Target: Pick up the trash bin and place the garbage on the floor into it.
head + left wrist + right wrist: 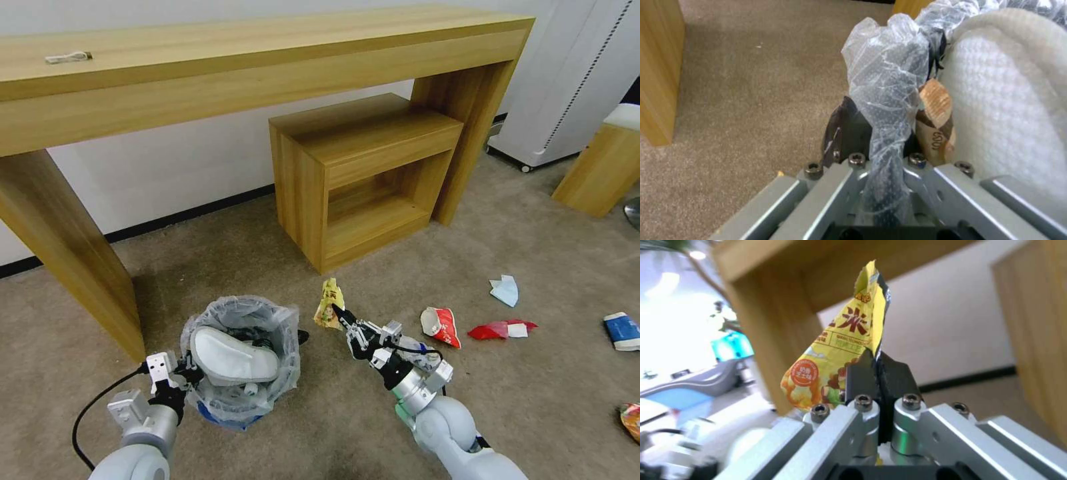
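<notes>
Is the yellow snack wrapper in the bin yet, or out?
Out. The right pincer holds the yellow wrapper pinched, beside the trash bin, clear of its rim. The left pincer grips the bin's rim.

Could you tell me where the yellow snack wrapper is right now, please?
The yellow snack wrapper is pinched in the right gripper, held just right of the trash bin, in front of the small wooden cabinet.
</notes>
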Controlling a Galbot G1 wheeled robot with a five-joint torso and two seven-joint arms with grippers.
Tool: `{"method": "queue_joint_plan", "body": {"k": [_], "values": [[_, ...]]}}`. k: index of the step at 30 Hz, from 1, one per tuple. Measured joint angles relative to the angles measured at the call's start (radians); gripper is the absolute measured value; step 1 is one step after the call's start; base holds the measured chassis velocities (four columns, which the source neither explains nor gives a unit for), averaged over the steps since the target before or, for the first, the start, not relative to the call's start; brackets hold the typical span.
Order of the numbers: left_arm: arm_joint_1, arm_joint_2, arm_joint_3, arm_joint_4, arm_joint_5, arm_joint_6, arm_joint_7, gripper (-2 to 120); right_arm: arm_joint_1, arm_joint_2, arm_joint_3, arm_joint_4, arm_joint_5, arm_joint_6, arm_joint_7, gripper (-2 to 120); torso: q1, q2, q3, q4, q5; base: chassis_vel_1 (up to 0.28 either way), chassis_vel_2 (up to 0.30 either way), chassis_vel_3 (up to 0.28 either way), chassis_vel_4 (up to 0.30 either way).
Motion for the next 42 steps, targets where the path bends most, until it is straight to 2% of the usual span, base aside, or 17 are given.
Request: {"method": "queue_joint_plan", "body": {"k": [6,17,23,26,42], "values": [[0.002,0.007,0.018,0.004,0.022,0.0,0.011,1,0.03,-0.043,-0.026,0.053,0.024,0.001,-0.079,0,0.0,0.0,0.0,0.0,-0.0001,0.0,0.0,0.0,0.0],[0.005,0.005,0.045,0.015,0.06,0.0,0.028,1,0.101,-0.08,-0.094,0.075,0.044,-0.011,-0.149,0,0.0,0.0,0.0,0.0,-0.0001,0.0,0.0,0.0,0.0],[0.003,-0.001,0.052,0.023,0.071,0.0,0.031,1,0.146,-0.118,-0.142,0.074,0.053,-0.018,-0.162,0,0.0,0.0,0.0,0.0001,-0.0001,0.0,0.0,0.0,0.0],[-0.003,-0.01,0.057,0.03,0.08,0.0,0.033,1,0.182,-0.147,-0.198,0.067,0.057,-0.022,-0.167,0,0.0,0.0,0.0,0.0,-0.0001,0.0,0.0,0.0,0.0],[-0.016,-0.031,0.058,0.039,0.089,0.002,0.034,1,0.257,-0.181,-0.333,0.027,0.056,-0.036,-0.198,0,0.0,0.0,0.0,0.0,-0.0001,0.0,0.0,0.0,0.0]]}}
